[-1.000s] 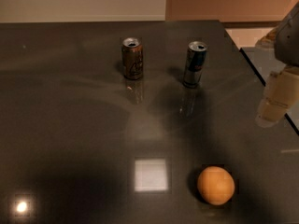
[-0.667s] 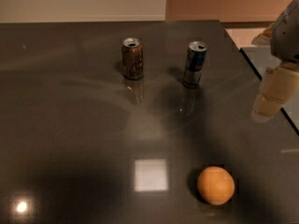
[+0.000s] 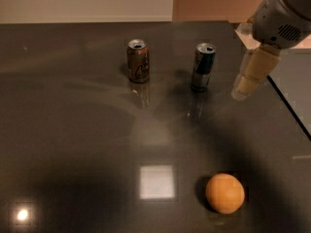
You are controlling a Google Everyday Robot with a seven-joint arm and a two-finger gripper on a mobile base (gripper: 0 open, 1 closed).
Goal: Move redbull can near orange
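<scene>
A brown-gold can [image 3: 138,60] stands upright on the dark table [image 3: 73,130] — far side.

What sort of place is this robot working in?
Probably an office break-room counter, judging by the dark glossy countertop, a brown can and an orange. The pincer hovers to the right of the redbull can.

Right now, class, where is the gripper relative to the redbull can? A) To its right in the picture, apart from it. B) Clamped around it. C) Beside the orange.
A: the gripper hangs right of the redbull can with a visible gap between them, far from the orange.
</scene>
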